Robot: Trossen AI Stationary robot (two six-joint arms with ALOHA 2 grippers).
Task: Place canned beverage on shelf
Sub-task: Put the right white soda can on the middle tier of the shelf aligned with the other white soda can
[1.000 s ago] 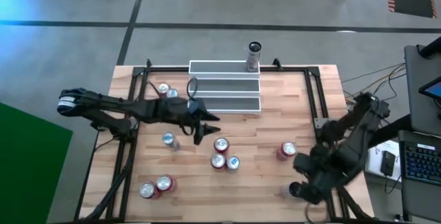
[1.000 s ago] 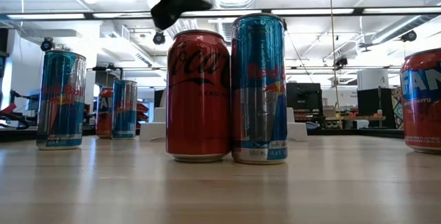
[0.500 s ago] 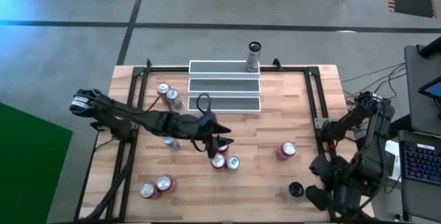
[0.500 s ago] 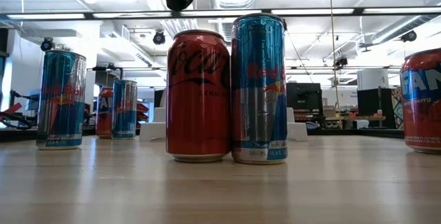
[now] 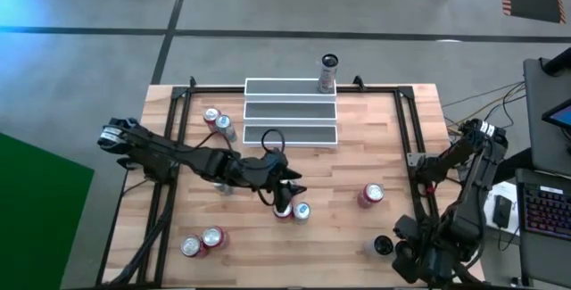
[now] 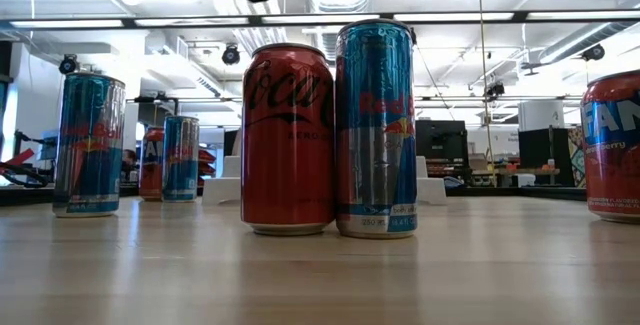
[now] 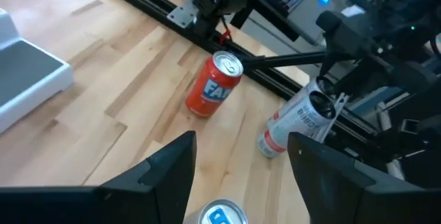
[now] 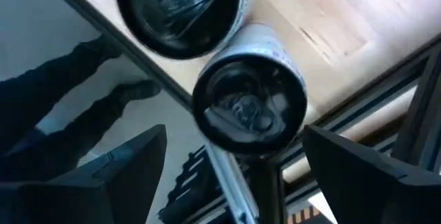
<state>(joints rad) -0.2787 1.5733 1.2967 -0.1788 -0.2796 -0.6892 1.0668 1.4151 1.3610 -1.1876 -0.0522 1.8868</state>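
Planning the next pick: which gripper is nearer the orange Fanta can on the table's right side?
Right. The left gripper hovers mid-table over the can cluster, away from the Fanta can; the right gripper sits nearer, at the near-right corner.

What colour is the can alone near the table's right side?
Red-orange with a silver top, clearest in the left wrist view.

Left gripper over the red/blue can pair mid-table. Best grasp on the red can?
Take the red can high on its round wall, coming straight down with the left gripper. It stands upright, and the slim blue can touches one side, so put the fingers on the two sides clear of that contact line.
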